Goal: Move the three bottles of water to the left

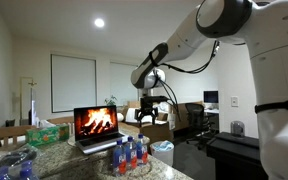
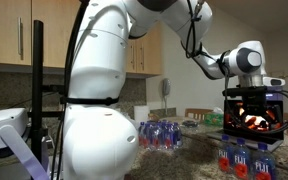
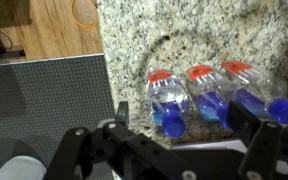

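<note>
Three small clear water bottles with blue caps and red-and-blue labels stand close together in a row at the front edge of the granite counter, in front of the laptop. They also show in an exterior view. In the wrist view I look down on their caps. My gripper hangs in the air above them, apart from them. It also shows in an exterior view. In the wrist view its fingers are spread wide and hold nothing.
An open laptop showing a fire stands just behind the bottles; a grey mat beyond the counter edge fills the wrist view's left. A wrapped pack of bottles and a green tissue box sit further along the counter. The counter edge is right beside the bottles.
</note>
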Controlling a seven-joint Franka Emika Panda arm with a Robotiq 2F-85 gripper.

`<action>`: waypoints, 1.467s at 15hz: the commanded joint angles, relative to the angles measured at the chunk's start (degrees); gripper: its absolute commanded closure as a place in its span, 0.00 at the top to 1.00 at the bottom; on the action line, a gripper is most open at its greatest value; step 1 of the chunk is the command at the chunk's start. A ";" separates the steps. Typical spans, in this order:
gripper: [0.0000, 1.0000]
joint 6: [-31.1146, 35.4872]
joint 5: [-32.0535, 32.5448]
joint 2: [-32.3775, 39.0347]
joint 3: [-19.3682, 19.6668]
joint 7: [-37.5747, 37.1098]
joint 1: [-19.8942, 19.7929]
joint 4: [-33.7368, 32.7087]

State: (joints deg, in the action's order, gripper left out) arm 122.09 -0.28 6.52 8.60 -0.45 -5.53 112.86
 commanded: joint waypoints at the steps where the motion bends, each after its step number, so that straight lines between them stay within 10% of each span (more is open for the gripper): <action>1: 1.00 5.91 -3.27 5.20 -0.49 -2.21 -1.23 -3.56; 21: 1.00 2.69 -2.97 16.12 -1.42 -3.64 -1.11 -11.22; 22: 0.75 2.11 -2.89 16.58 -1.37 -3.30 -1.23 -11.85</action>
State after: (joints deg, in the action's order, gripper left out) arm 126.65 -3.29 21.41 7.42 -2.80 -5.94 103.84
